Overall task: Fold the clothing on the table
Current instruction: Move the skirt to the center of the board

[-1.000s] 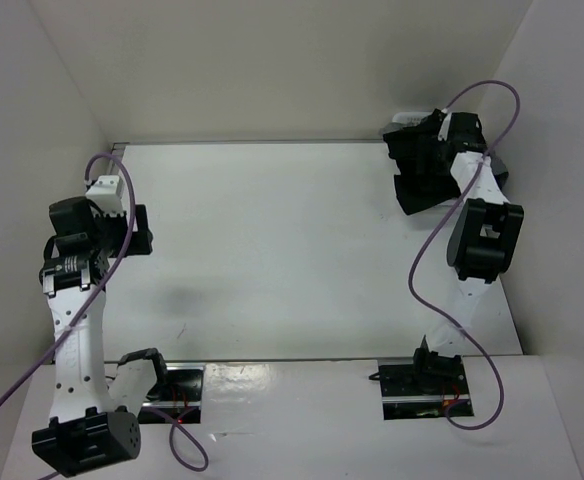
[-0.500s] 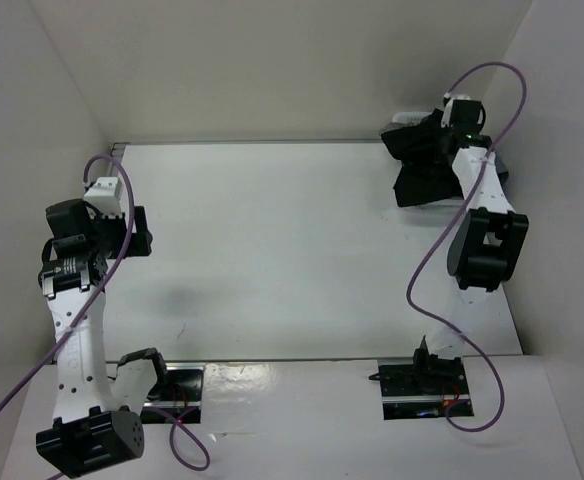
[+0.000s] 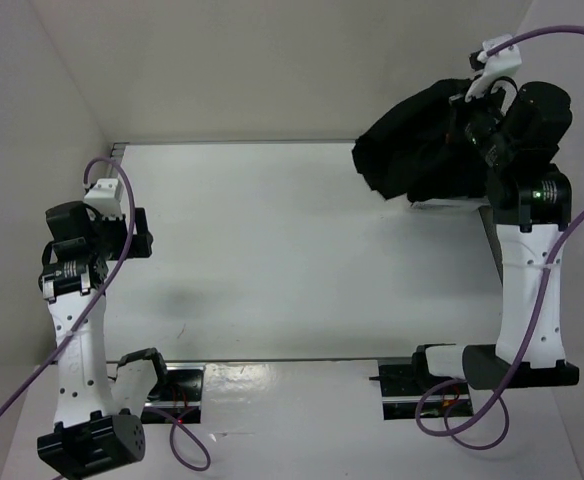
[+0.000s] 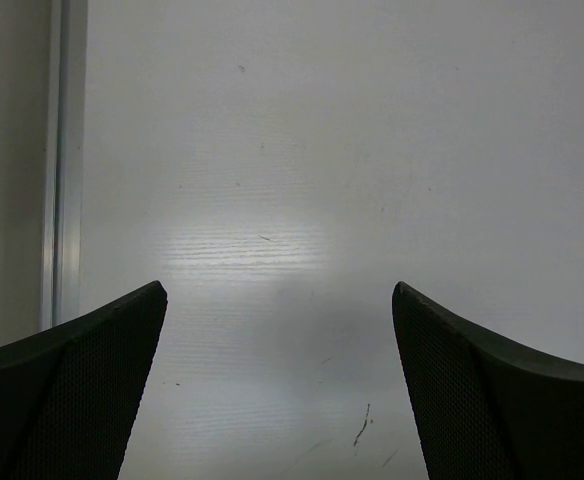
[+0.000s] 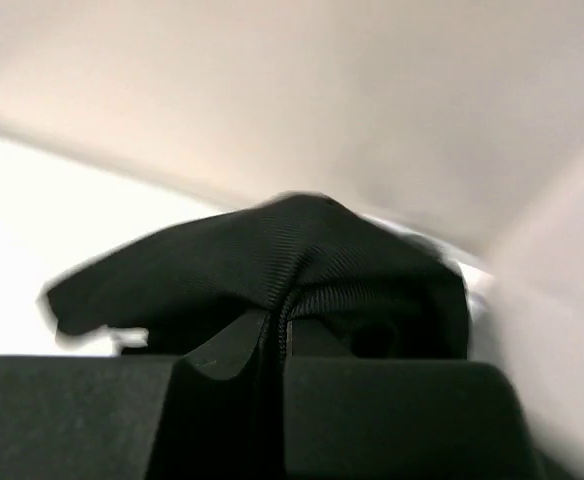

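While in right claw [image 5: 277,338], soft ribbed black clothing [image 3: 412,155].

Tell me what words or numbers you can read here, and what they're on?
None: no word, number or label can be read in any view.
The black clothing and the white table look plain.
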{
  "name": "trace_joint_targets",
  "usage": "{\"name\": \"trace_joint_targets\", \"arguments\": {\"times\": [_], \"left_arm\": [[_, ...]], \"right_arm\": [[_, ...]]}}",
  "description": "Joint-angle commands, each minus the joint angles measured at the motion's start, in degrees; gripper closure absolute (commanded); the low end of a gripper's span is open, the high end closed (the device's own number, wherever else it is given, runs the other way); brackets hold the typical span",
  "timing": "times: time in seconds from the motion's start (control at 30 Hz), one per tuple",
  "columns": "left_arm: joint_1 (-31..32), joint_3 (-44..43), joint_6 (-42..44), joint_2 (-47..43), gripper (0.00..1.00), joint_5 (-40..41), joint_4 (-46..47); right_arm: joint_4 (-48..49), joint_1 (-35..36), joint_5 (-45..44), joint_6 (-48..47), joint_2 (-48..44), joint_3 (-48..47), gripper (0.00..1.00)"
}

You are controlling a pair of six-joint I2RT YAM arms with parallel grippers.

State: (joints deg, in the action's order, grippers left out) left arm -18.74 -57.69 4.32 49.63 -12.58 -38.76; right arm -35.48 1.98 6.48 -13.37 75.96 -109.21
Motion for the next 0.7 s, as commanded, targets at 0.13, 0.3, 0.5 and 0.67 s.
{"name": "trace_joint_targets", "arguments": {"times": [0.13,0.3,0.5,0.67], "left_arm": [[-1.03,0.47,0.87,-1.29,0.01,-2.45,1.59],[-1.56,0.47,1.48,-2.95,0.01,-4.11,1.06],[-1.56,0.47,2.62,-3.48,0.01,-5.96,1.06],[-1.56,1.0,2.63,-3.48,0.01,-5.97,1.06]], "right_arm": [[-12.68,-1.36,45.81,-3.69,-0.99,9.34,0.01],[-11.54,1.79,35.12,-7.02,-5.02,21.2,0.01],[-7.93,5.66,9.02,-10.35,-7.67,33.96,0.01],[-14.95,16.89,4.14,-12.12,-7.67,37.48,0.01]]}}
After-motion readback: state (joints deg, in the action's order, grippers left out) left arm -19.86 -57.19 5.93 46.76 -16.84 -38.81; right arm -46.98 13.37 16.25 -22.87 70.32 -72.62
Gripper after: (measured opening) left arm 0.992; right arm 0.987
